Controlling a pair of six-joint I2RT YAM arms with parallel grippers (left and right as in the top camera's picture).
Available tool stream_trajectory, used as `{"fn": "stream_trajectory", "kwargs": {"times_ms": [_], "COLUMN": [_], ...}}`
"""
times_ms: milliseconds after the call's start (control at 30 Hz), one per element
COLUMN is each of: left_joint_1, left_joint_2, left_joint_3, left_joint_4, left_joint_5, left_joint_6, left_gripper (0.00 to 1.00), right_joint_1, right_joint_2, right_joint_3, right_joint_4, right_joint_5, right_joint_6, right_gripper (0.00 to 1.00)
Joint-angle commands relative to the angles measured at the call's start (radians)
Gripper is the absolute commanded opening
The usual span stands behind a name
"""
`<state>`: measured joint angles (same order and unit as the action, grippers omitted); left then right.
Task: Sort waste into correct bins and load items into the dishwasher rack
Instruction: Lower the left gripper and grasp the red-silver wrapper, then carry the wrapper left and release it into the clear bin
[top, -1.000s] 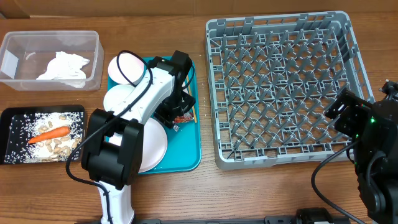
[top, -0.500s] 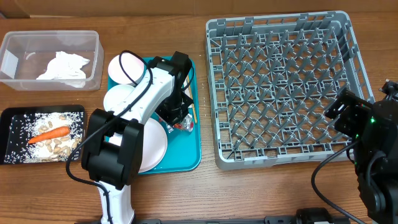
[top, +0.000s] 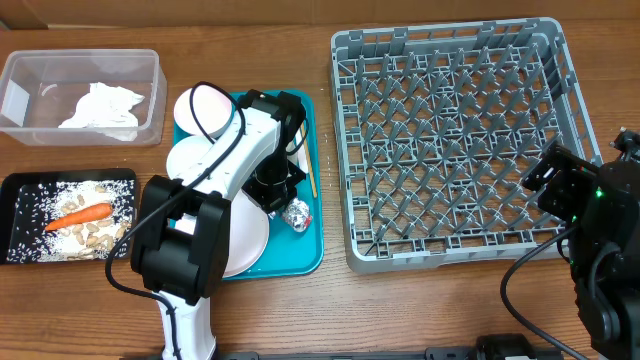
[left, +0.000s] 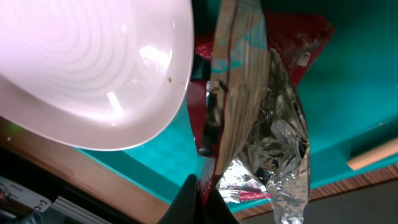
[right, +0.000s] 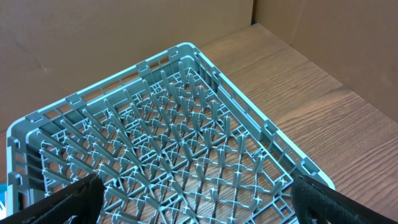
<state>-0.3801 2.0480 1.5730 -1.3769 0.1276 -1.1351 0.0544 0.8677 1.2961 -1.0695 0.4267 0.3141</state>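
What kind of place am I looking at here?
Probably a lab mock-up of a dish-clearing station, not a real kitchen: a grey dishwasher rack and a teal tray of white dishes sit on a wooden table walled by cardboard.

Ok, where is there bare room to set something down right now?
The grid floor of the grey plastic dishwasher rack is completely bare. Open wooden table lies along the near edge, below the shallow black tray and the rack. Crowded: the teal tray, filled by white dishes, the left arm and the red foil wrapper.
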Motion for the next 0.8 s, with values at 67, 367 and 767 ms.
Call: {"fn": "stream_trajectory", "kwargs": {"times_ms": [67,367,767], "left_joint_1": [-0.007,-0.005,0.07], "left_joint_2": [-0.045,-0.205,-0.361], "left_joint_3": [0.053,0.064,0.064], "left_joint_4": [-0.014,0.001,0.209], "left_joint_5": [0.034,0.043,-0.188], "left_joint_6": [0.066,0.085,0.08], "left_gripper": [0.04,0.04,0.04], "right_joint_1": [0.004,0.004,0.004], "right_joint_2": [-0.008,-0.008,-0.008], "right_joint_3": [0.027,0.027,0.027], "right_joint_4": [0.004,0.004,0.004], "right_joint_5": [0.014,0.014,0.014], "right_joint_6": [0.007,0.007,0.007], "right_gripper": [1.0,1.0,1.0]}}
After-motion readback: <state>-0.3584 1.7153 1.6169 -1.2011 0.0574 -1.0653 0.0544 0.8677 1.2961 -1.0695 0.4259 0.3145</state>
